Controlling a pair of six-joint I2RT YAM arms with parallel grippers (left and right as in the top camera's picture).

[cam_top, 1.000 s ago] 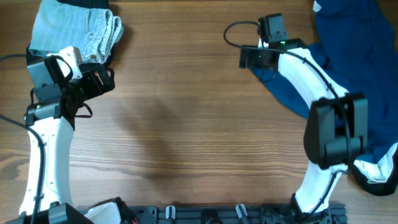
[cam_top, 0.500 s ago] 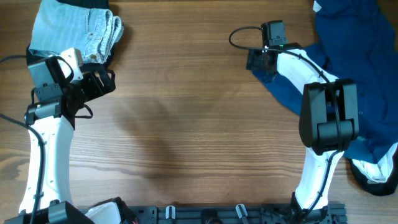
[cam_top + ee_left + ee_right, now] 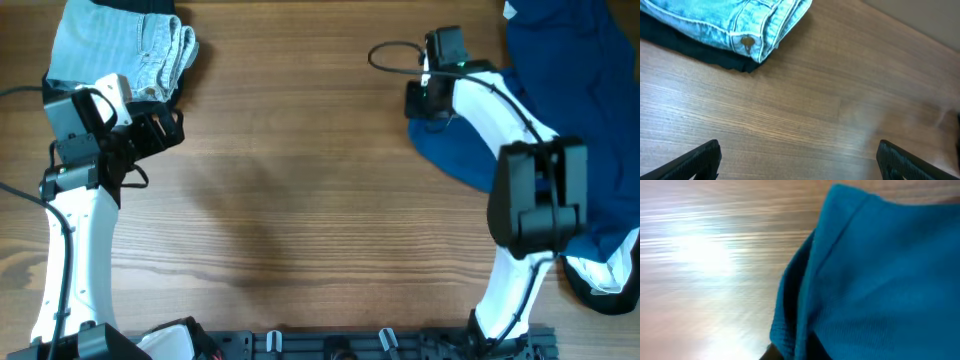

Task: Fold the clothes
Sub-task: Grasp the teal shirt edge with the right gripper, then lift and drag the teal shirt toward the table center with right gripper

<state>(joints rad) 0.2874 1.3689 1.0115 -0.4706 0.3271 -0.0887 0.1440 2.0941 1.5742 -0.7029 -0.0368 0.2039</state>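
Grab step: right pincer (image 3: 425, 100) clamped on shirt (image 3: 590, 100) edge, far-right side of worktop (image 3: 320, 200). Left pincer (image 3: 165, 128) wide open, empty. Next: drag shirt to centre, spread flat.

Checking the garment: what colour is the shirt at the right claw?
The shirt is plain dark blue, no print; best in the right wrist view.

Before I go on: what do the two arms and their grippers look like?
Both the left arm and right arm have glossy white links; the right shows a bulky black joint housing. The left gripper and right gripper are black. A thin black cable loops off the right wrist.
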